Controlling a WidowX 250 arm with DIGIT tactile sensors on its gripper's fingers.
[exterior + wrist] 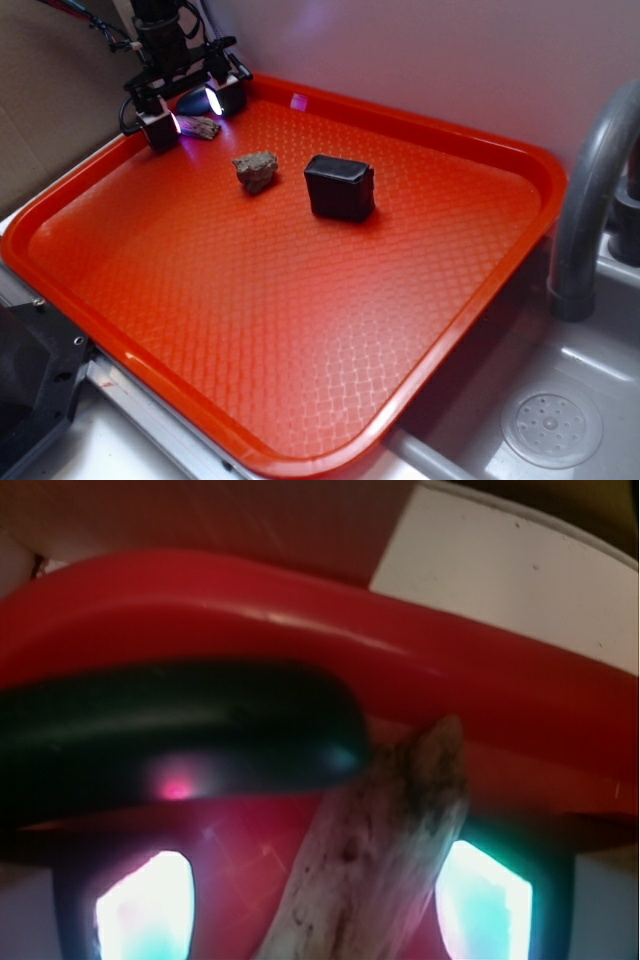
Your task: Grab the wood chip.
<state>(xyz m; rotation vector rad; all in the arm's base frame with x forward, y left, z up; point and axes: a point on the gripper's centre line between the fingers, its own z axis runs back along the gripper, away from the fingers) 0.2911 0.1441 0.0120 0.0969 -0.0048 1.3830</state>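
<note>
The wood chip [203, 127], a small tan sliver, lies on the orange tray [300, 330] near its far left corner. My gripper [194, 116] is lowered over it and stands open, one finger on each side. In the wrist view the chip [380, 850] runs lengthwise between the two glowing pads [145, 910]. It sits close to the right-hand pad, while a gap of bare tray separates it from the left one. My gripper [315, 905] holds nothing.
A smooth dark oblong [180, 740] lies just beyond the chip, against the tray's raised rim [300, 620]. A lumpy grey-brown rock [256, 170] and a black block [340, 187] sit nearer the tray's middle. A grey faucet [590, 200] and a sink [550, 425] are at the right.
</note>
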